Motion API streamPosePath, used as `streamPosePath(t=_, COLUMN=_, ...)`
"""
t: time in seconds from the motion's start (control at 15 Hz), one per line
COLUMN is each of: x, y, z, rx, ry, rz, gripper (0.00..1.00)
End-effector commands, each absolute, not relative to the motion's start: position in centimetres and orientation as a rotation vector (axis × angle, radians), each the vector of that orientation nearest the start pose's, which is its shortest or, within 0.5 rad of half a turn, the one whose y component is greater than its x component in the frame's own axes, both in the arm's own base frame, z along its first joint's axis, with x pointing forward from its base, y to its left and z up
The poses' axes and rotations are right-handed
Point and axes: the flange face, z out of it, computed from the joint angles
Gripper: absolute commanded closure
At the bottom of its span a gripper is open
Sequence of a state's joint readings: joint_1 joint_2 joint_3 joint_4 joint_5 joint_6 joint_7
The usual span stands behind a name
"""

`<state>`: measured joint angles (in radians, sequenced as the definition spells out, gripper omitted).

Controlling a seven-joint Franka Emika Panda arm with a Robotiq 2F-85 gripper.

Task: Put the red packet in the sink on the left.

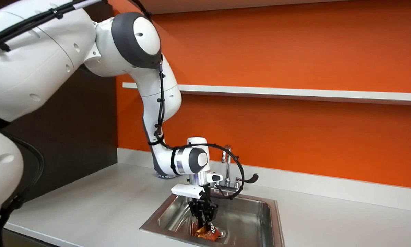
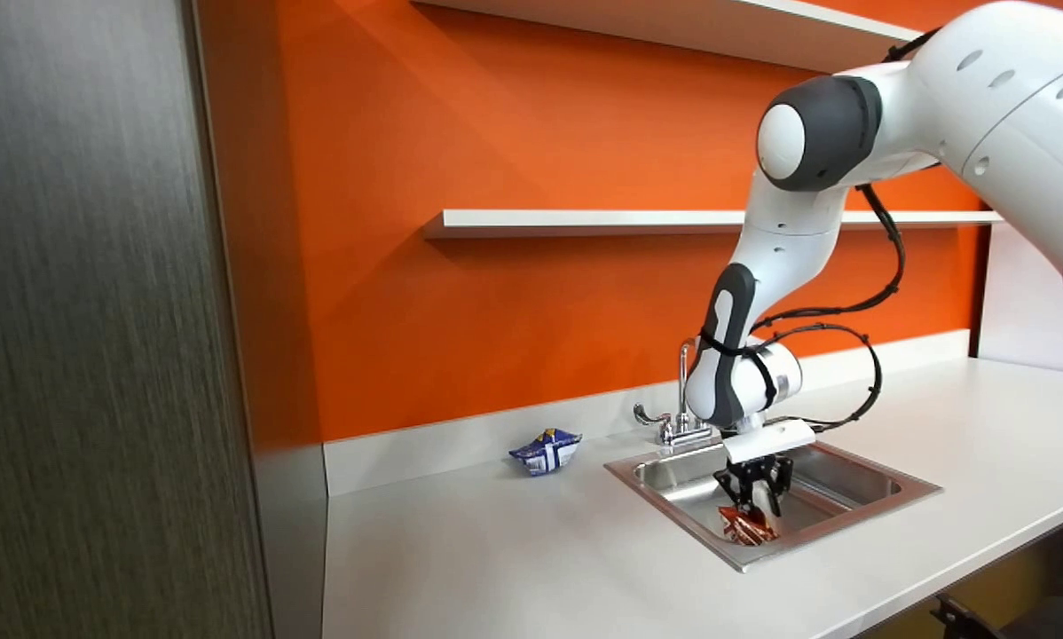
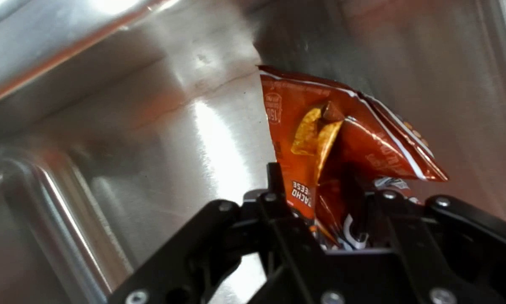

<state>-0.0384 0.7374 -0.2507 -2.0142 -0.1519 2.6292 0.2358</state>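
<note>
The crinkled red packet [image 1: 209, 234] is inside the steel sink [image 1: 251, 219], low near the basin floor. It shows there also in an exterior view [image 2: 746, 530]. My gripper [image 1: 205, 224] reaches down into the basin from above, also in an exterior view [image 2: 759, 508]. In the wrist view the partly closed fingers [image 3: 314, 173] stand on either side of the packet [image 3: 293, 131], which is creased between them. Its upper part fans out past the fingertips. Its lower part is hidden by the gripper. Whether it touches the basin floor I cannot tell.
The chrome faucet [image 2: 683, 390] with lever handles stands behind the sink, close to the wrist. A small blue and white packet [image 2: 547, 451] lies on the counter [image 2: 460, 550] near the back wall. A white shelf [image 1: 294, 92] runs along the orange wall above.
</note>
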Motion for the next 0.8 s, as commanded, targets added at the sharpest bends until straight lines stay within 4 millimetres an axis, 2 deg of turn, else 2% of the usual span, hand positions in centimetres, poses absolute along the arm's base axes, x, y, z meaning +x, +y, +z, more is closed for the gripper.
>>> streamPosePath(t=0.0, x=55.3, y=-15.8, z=9.9, rx=-3.32, ry=0.55, rz=0.168, gripper=0.27)
streamPosePath(t=0.2, x=55.5, y=-15.0, z=11.2, rx=-3.319, ry=0.53, rz=0.145, gripper=0.05)
streamPosePath(t=0.27, x=55.5, y=-14.7, z=11.7, rx=-3.316, ry=0.52, rz=0.138, gripper=0.01)
streamPosePath(t=0.47, x=55.3, y=-13.9, z=13.5, rx=-3.305, ry=0.477, rz=0.1, gripper=0.0)
streamPosePath(t=0.73, x=53.7, y=-12.5, z=16.5, rx=-3.271, ry=0.41, rz=0.072, gripper=0.0)
